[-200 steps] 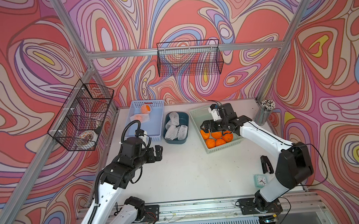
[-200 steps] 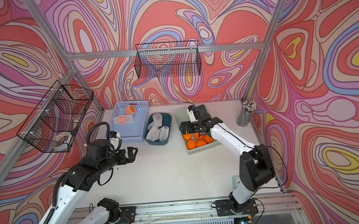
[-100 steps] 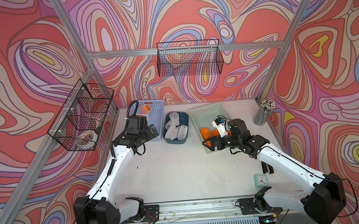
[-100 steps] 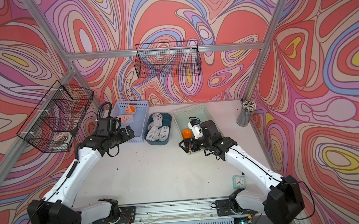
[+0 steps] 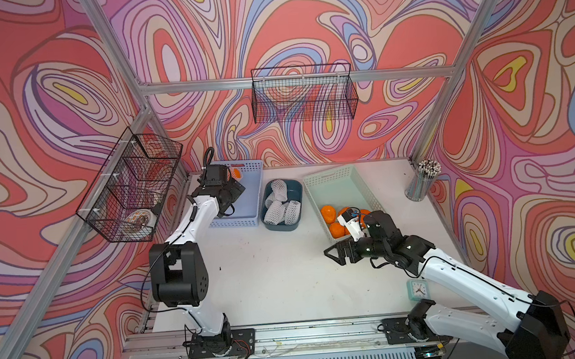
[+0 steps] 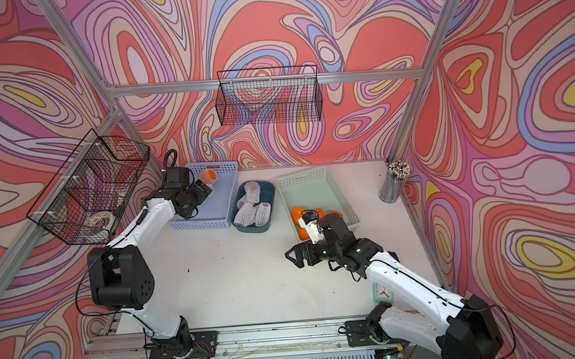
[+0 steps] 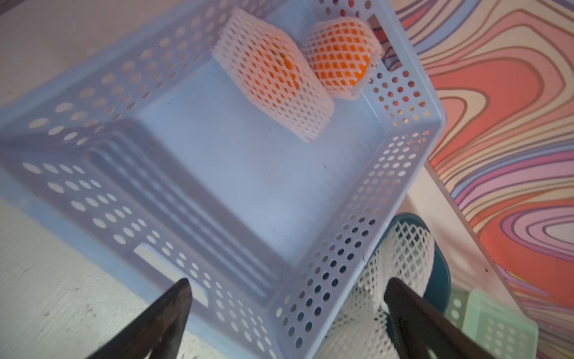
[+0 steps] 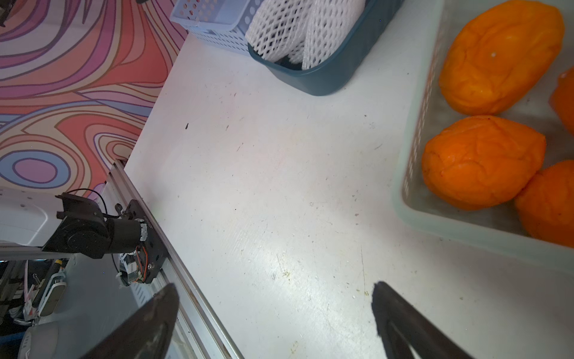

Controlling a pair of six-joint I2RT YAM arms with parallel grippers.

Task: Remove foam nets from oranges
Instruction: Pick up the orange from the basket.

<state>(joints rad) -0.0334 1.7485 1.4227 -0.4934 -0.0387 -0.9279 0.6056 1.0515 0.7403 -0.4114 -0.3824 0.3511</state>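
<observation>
The right gripper (image 8: 273,286) has pulled back from the green basket (image 5: 330,175) and is hanging wide open, holding nothing, over the bare bench (image 5: 268,277). The left arm's elbow has come up. The left gripper (image 7: 287,283), open and empty, is pointing into the blue basket (image 7: 248,171) at the back left corner, where two oranges (image 7: 357,74) are lying in foam nets (image 7: 279,102).

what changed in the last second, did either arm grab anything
The left gripper swung from the table back over the blue basket, toward the netted oranges. The right gripper pulled out of the green basket, forward over the bare table. Both are open and empty; nothing was grabbed. The baskets and the loose nets stayed put.
</observation>
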